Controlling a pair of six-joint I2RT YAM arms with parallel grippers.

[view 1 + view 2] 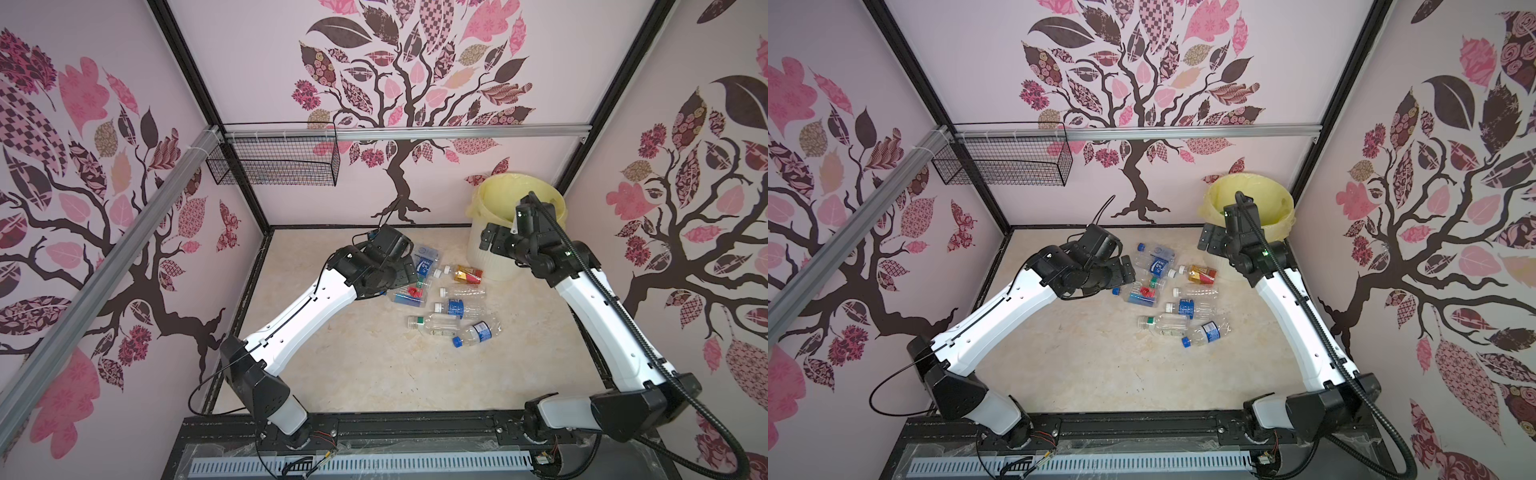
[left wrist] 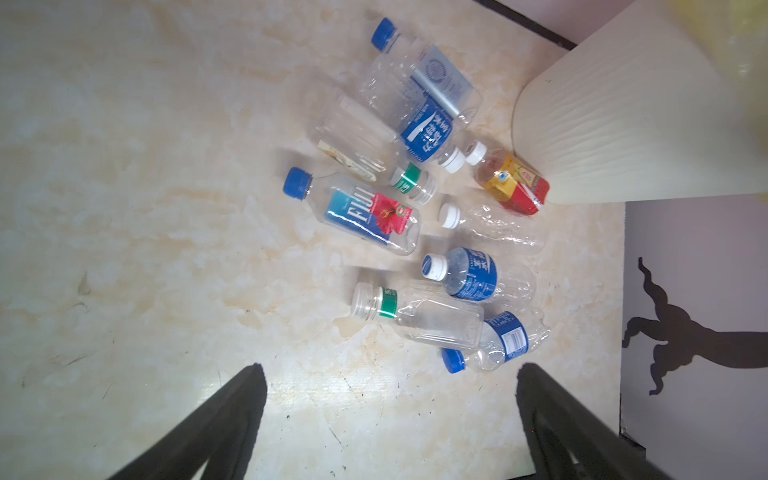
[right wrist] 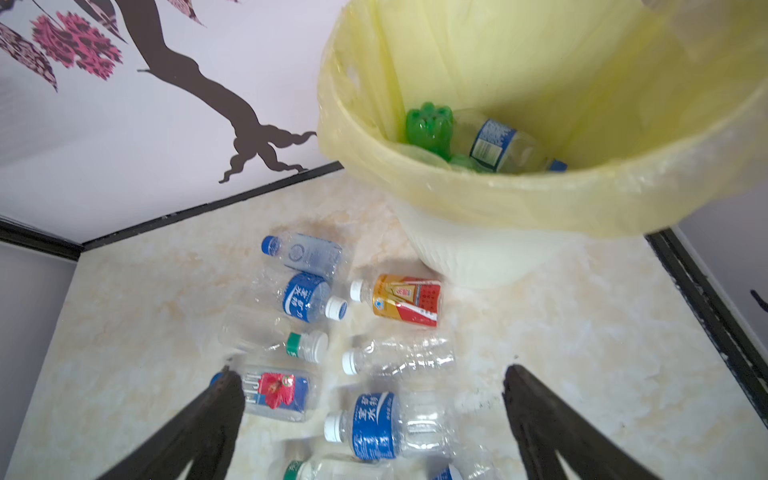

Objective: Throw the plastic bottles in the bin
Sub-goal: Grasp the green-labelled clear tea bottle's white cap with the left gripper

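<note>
Left gripper (image 2: pixel 390 370) and right gripper (image 3: pixel 370 370) spread wide, empty, touching nothing.

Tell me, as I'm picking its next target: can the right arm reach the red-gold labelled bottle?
Likely yes: the right gripper is open, and the red-gold labelled bottle lies uncovered beside the bin.

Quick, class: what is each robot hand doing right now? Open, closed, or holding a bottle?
Left hand: open, holding nothing.
Right hand: open, holding nothing.
</note>
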